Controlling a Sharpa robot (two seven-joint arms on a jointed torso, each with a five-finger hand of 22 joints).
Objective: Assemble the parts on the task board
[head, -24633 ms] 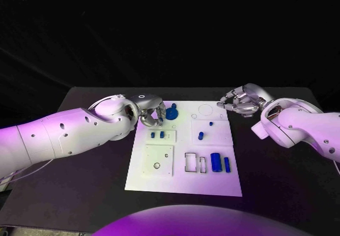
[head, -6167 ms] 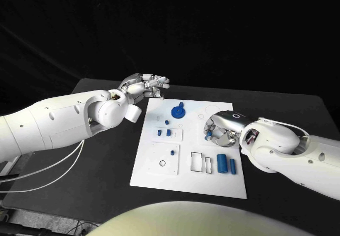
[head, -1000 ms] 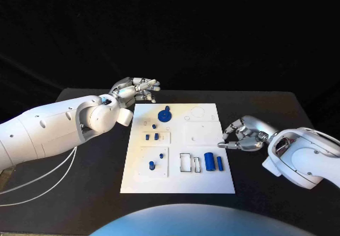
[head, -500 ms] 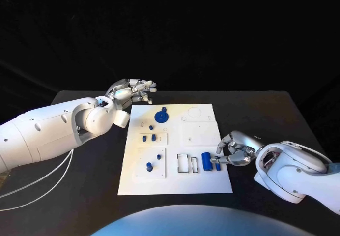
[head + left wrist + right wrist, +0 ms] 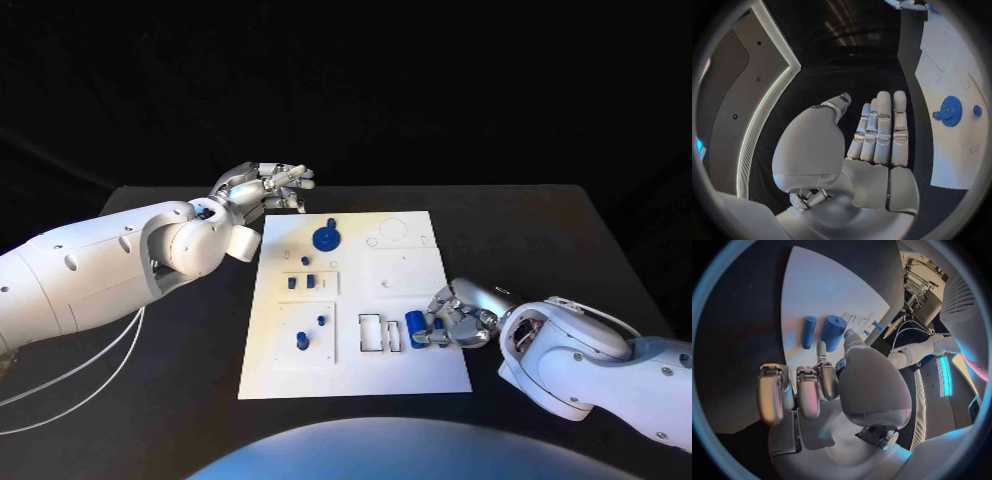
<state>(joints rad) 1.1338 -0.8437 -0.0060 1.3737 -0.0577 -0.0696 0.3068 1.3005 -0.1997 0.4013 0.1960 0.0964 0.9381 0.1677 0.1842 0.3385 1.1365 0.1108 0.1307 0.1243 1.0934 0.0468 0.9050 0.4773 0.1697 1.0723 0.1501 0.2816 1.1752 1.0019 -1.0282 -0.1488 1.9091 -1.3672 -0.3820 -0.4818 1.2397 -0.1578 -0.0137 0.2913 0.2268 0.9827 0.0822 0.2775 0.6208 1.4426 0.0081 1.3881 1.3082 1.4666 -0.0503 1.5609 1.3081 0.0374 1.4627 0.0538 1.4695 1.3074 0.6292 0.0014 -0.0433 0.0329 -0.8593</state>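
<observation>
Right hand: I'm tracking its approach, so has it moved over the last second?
Yes. The right hand has come in from beside the task board edge, over its right side, to the blue cylinders.

no readable text, no labels, no brands, no numbers, no signs anywhere

board's right edge: blocked by right hand [image 5: 459, 318] | far-left corner: left hand [image 5: 267, 186] beside it
</observation>
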